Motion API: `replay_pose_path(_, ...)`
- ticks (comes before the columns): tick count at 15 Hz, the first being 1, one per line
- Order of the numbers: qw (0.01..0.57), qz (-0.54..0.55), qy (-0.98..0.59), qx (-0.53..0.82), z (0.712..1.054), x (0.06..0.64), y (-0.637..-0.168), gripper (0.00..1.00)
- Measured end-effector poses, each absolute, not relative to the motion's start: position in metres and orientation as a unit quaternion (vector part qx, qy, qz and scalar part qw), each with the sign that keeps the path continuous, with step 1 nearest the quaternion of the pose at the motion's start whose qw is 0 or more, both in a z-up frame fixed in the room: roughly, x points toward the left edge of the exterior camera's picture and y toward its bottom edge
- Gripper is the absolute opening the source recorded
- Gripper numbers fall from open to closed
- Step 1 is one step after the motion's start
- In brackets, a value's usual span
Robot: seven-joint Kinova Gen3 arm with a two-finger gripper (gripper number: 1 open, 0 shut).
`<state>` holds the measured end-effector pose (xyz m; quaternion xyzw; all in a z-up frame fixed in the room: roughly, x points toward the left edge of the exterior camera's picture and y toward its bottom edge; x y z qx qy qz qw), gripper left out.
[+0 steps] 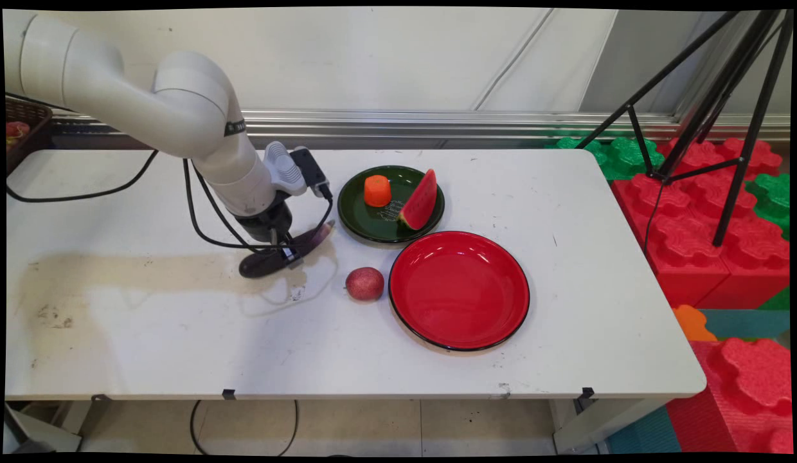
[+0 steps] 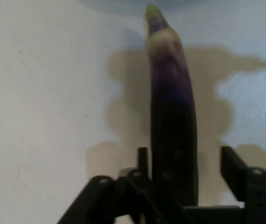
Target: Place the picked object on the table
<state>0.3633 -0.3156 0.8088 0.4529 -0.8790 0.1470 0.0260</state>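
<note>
The gripper (image 1: pixel 284 252) is lowered over a long purple eggplant (image 2: pixel 172 126) on the table (image 1: pixel 148 334), left of the apple (image 1: pixel 364 283) and red plate (image 1: pixel 459 337), fingers spread either side of it, one close alongside, not visibly clamped.

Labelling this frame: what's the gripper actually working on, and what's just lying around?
In hand: gripper, open, astride the eggplant, which lies on the table.
Lying about: red fruit; red plate, bare; green plate holding an orange piece and a watermelon slice.
</note>
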Motion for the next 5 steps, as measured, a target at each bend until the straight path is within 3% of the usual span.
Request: replay_pose_path(5, 0.031, 0.147, -0.886, 0.438, 0.8085, 0.3628, -0.3107, 1.0)
